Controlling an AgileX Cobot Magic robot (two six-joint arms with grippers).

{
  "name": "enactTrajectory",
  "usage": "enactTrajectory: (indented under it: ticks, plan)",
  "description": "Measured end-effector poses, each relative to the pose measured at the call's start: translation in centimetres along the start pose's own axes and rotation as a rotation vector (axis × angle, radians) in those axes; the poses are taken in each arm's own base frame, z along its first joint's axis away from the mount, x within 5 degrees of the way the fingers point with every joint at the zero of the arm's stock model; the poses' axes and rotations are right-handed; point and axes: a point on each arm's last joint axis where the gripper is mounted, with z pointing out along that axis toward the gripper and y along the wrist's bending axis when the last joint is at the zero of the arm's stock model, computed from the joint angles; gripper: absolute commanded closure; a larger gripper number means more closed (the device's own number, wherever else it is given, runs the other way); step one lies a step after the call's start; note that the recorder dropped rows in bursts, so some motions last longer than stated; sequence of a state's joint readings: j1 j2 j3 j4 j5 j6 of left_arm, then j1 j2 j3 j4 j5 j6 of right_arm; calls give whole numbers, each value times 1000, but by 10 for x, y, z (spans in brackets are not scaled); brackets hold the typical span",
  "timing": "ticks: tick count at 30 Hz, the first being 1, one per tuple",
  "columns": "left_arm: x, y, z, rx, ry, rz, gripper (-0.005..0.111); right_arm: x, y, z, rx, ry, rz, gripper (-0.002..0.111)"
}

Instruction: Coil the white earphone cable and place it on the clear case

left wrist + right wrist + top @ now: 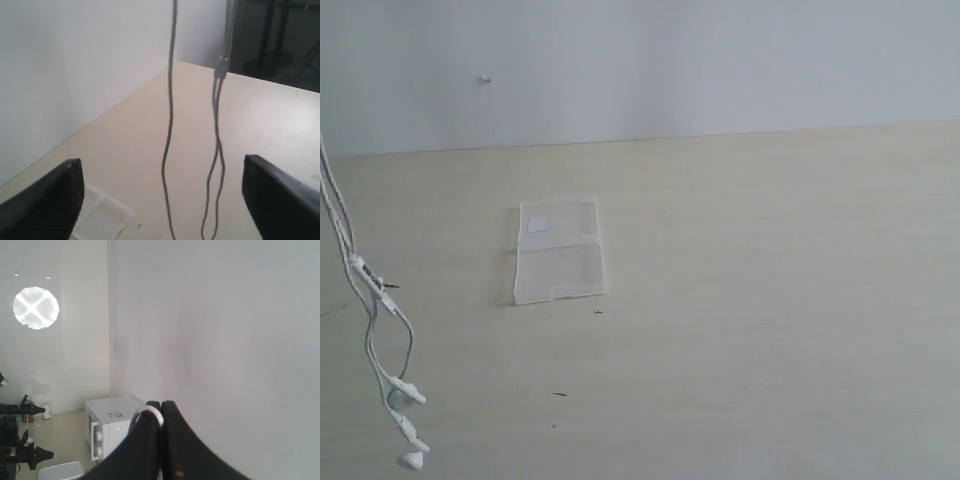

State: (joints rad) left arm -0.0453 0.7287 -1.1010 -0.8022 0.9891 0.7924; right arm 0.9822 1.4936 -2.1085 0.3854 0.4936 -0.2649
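The white earphone cable (370, 330) hangs down from above the left edge of the exterior view, ending in two earbuds (406, 396) just over the table. The clear case (560, 250) lies flat mid-table with its white label (537, 224) at the far end. Neither gripper shows in the exterior view. In the left wrist view my left gripper (161, 160) is open, and the cable (169, 125) strands hang in the gap, apart from both fingers; the case (102, 215) lies below. My right gripper (161, 407) is shut on a loop of cable (152, 413), facing a wall.
The pale wooden table (770, 330) carries small dark specks (560, 394). A white wall stands behind it. The right wrist view shows a white microwave (107, 427), a white tub (60, 471) and dark equipment (15, 450) off to one side.
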Motion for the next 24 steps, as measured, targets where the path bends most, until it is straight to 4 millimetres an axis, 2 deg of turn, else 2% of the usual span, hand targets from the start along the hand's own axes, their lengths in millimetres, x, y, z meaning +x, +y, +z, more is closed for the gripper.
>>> enactTrajectory:
  ticks: [14, 20, 24]
  plan:
    - [25, 7, 21, 20, -1, -31, 25, -5, -3, 5, 18, -97, 30, 108]
    - [34, 5, 29, 73, -49, -17, 25, 15, -8, 27, 14, -67, 71, 108]
    - [42, 7, 33, 67, -37, -30, 25, 18, -9, 31, 17, -72, 72, 108]
